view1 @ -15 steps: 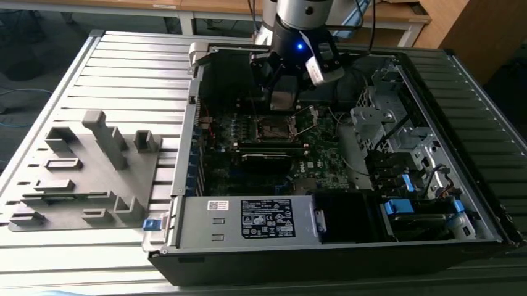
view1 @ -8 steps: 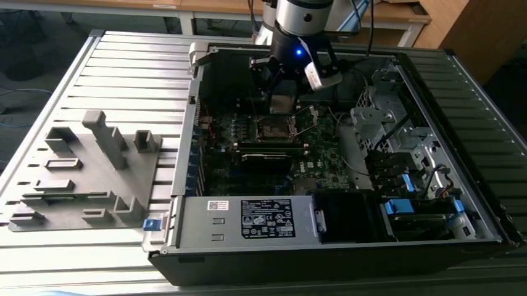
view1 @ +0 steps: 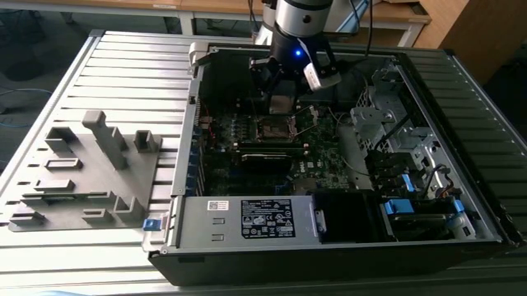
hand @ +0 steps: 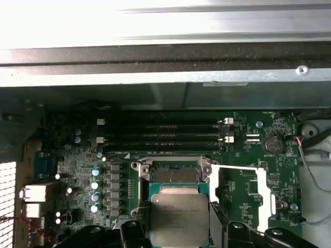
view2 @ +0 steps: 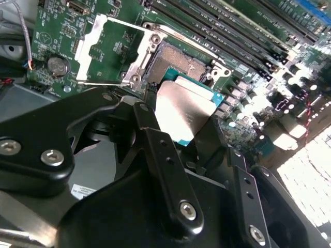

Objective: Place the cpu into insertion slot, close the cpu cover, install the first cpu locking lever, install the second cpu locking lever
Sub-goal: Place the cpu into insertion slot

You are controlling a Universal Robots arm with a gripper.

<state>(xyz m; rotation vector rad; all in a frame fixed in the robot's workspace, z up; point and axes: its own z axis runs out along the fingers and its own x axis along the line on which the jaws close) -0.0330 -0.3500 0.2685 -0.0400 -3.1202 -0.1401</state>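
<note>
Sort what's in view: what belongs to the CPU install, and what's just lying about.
Belongs to the job:
- cpu, clamped in the gripper
- insertion slot, uncovered
- cpu cover, flipped open beside the slot

Just lying about:
- memory slots
- coin cell battery
- power supply box
- grey fixture tray, on the exterior view's left

Ribbed grey metal counter (view1: 123,68) across the frame; wooden desk (view1: 222,7) along the top; dim floor (view1: 33,37) upper left.

Silver arm (view1: 300,15), black screw-studded fingers (view2: 164,157)
</note>
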